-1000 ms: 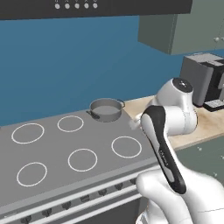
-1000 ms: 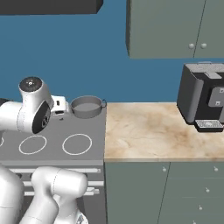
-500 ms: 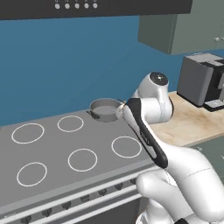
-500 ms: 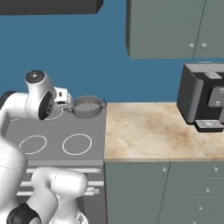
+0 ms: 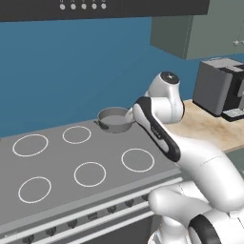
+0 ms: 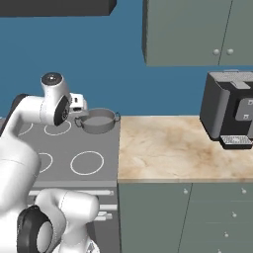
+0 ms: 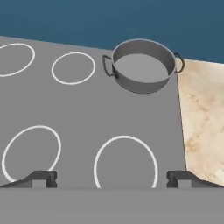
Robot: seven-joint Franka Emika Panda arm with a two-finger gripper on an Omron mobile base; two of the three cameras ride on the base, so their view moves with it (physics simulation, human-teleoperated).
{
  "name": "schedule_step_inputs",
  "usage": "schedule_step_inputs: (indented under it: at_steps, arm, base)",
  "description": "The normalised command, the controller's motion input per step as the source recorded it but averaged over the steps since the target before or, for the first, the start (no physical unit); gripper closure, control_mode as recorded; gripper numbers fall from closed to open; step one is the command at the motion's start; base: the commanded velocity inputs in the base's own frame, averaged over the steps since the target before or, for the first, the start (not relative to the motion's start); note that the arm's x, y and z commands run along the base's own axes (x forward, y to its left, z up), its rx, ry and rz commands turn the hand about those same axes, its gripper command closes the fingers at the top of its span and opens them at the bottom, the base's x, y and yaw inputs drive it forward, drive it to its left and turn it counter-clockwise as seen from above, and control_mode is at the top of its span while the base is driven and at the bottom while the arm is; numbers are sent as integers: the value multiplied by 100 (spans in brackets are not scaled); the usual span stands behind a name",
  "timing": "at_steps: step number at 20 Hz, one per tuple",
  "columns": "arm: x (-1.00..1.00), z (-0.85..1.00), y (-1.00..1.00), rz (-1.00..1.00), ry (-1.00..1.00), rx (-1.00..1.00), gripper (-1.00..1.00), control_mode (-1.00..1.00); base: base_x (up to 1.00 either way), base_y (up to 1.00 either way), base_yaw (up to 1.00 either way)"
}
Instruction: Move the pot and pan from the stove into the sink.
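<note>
Swung nearer the pot [image 7: 142, 65] at the stove's [image 7: 87, 113] far right; jaws wide apart, empty; grasp still ahead.

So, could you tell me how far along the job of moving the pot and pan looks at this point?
It looks half done: the pot sits on the stove's back right corner, beside the counter. The gripper is open and empty, short of the pot, looking toward it. Grasping it and carrying it to the sink remains.
</note>
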Motion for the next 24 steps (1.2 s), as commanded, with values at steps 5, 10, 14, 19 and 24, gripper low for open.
schedule_step_inputs:
  at_steps: [5, 10, 14, 19, 24]
  arm:
    - [24, -24, -1, 11, 0, 0, -100, -100]
    - [35, -28, 0, 13, 0, -3, -100, -100]
    - [34, -38, 0, 10, 0, -11, -100, -100]
    - [46, -32, 0, 6, 0, -10, -100, -100]
    - [59, -26, 4, 3, 0, -7, -100, -100]
  base:
    - [0, 0, 0]
    - [0, 0, 0]
    - [0, 0, 0]
    - [0, 0, 0]
    - [0, 0, 0]
